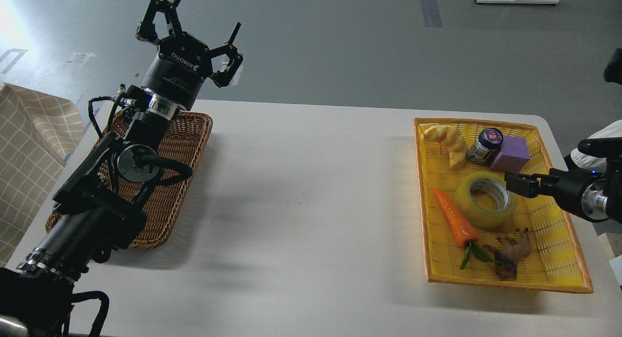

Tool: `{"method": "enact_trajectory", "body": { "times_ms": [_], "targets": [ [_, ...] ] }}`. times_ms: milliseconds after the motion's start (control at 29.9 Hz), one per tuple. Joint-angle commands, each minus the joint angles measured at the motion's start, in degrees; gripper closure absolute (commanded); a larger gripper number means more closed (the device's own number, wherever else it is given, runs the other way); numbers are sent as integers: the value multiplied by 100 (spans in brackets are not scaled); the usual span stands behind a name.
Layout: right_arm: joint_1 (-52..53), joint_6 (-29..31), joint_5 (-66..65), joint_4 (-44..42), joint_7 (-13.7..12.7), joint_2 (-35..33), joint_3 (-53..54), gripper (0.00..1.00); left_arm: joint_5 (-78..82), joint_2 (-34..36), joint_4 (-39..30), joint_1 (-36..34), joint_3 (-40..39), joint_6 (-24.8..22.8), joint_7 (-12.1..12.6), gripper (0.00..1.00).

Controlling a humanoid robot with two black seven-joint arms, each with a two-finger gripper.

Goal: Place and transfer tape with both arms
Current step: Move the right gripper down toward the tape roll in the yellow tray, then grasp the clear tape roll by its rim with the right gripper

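The tape (475,212), a wide roll of translucent yellow tape with a grey-white core, lies flat in the middle of the yellow tray (505,282) at the table's right. My right gripper (516,185) reaches in from the right edge, its tip just above the roll's right rim; it is seen side-on and its fingers cannot be told apart. My left gripper (200,17) is open and empty, raised high above the far end of the brown wicker basket (182,181) on the left.
The tray also holds a carrot (454,224) left of the tape, a bread piece (447,140), a small jar (483,145), a purple foam block (510,153) behind it, and a brown figure (510,252) in front. The white table (301,205) lies between basket and tray.
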Motion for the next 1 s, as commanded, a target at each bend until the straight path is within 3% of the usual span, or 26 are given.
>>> {"method": "enact_trajectory", "body": {
  "times_ms": [0,167,268,435,736,970],
  "targets": [
    [0,0,-15,-51,-1,73,-142,3,0,12,1,0,-8,0,0,2],
    [0,0,-120,-87,-10,196,-204,7,0,-5,1,0,-8,0,0,2],
    [8,0,-260,-244,-1,310,-195,18,0,-6,1,8,-9,0,0,2],
    [8,0,-270,-368,-1,416,-204,23,0,3,1,0,-17,0,0,2],
    [70,0,-278,-702,-1,592,-230,51,0,-6,1,17,-17,0,0,2],
    [123,0,-261,-711,8,697,-309,79,0,-6,1,17,-17,0,0,2]
  ]
}}
